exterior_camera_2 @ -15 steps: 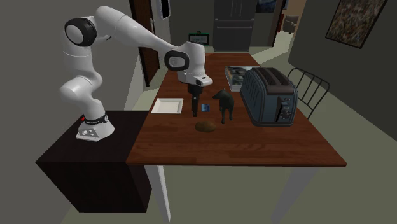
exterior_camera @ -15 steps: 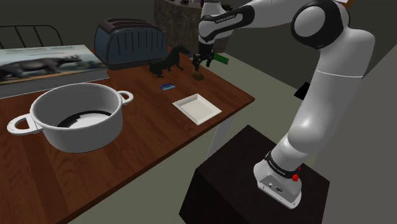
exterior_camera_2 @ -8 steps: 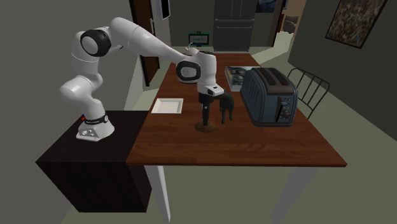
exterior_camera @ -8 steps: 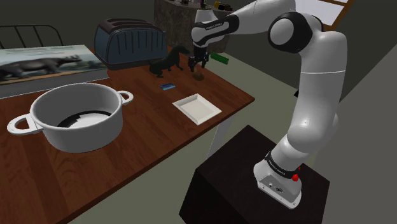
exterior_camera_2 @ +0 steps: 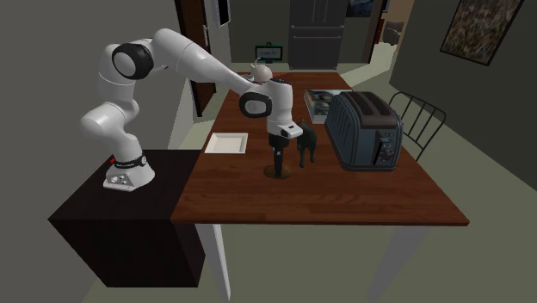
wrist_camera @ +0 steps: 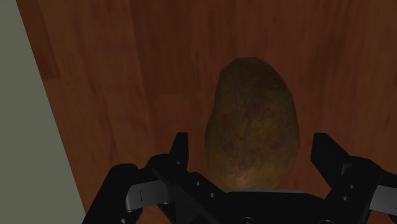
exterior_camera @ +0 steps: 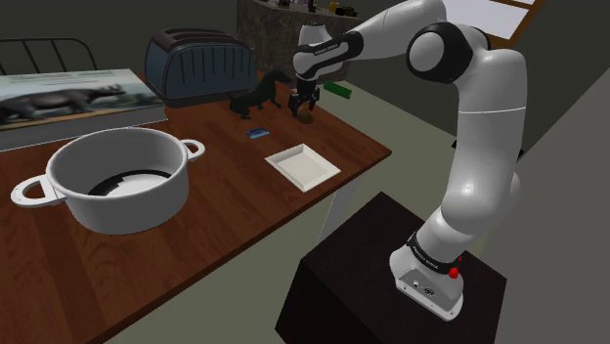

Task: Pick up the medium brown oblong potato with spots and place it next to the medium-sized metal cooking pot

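reaching out over the table (exterior_camera: 225,230) with the arm (exterior_camera: 486,147) stretched long, carrying the elbow high, running the forearm roughly level away from the pot (exterior_camera: 117,200) and turning the wrist so as to be pointing the hand straight down. working on a potato (wrist_camera: 253,121) lying flat on bare wood well apart from the pot, at the opposite end of the table and close to its edge. judging it firm, fairly light, dull-skinned and not fragile, though rounded enough to risk rolling or squirting out of an off-centre pinch. favouring a hold across the short width, at the thick middle. hanging the gripper (wrist_camera: 252,145) low over it, keeping the jaws spread wide to either side of the potato with a gap on each side, clasping nothing.
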